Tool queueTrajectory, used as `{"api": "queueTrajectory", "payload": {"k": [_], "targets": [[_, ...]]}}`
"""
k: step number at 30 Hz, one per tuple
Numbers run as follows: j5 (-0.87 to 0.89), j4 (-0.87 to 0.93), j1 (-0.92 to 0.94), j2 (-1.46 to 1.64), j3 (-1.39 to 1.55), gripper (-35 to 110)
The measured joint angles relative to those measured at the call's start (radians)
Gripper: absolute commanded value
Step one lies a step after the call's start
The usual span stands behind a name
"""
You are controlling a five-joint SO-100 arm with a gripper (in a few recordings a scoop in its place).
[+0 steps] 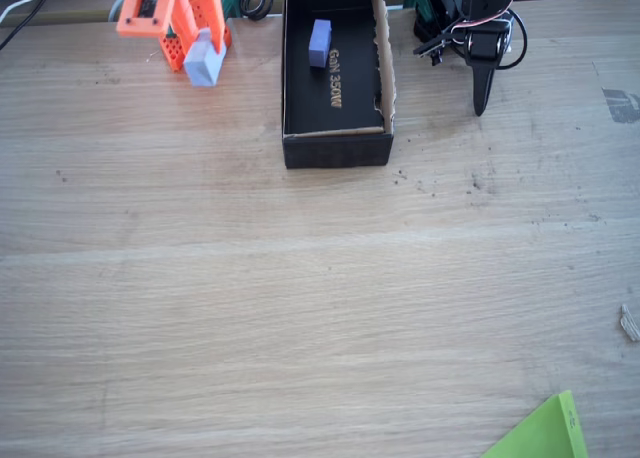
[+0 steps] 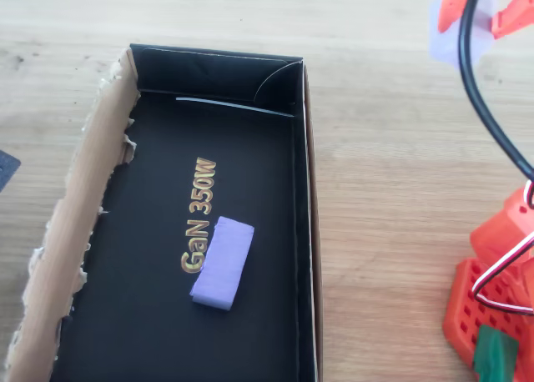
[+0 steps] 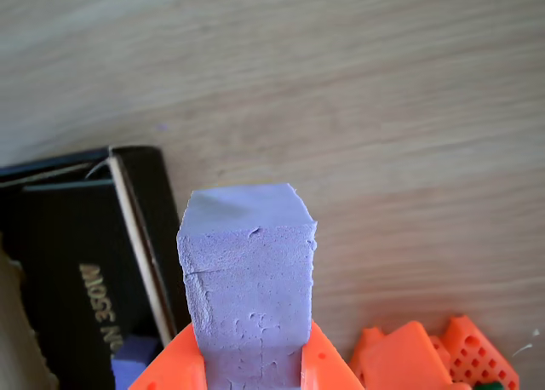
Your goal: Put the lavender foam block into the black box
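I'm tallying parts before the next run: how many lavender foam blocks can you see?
2. One lavender foam block is held in the orange gripper above the table, beside the black box. Its twin block lies on the box floor, partly covering the gold lettering.
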Motion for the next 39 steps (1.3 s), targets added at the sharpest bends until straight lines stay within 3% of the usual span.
{"api": "queueTrajectory", "payload": {"k": [14,21,29,32,39], "targets": [[0.186,-0.127,-0.612,-0.160,-0.034,0],[0.189,-0.275,-0.785,-0.293,-0.038,0],[0.135,-0.357,-0.834,-0.351,-0.038,1],[0.080,-0.365,-0.805,-0.350,-0.038,23],[-0.046,-0.410,-0.752,-0.350,-0.038,26]]}}
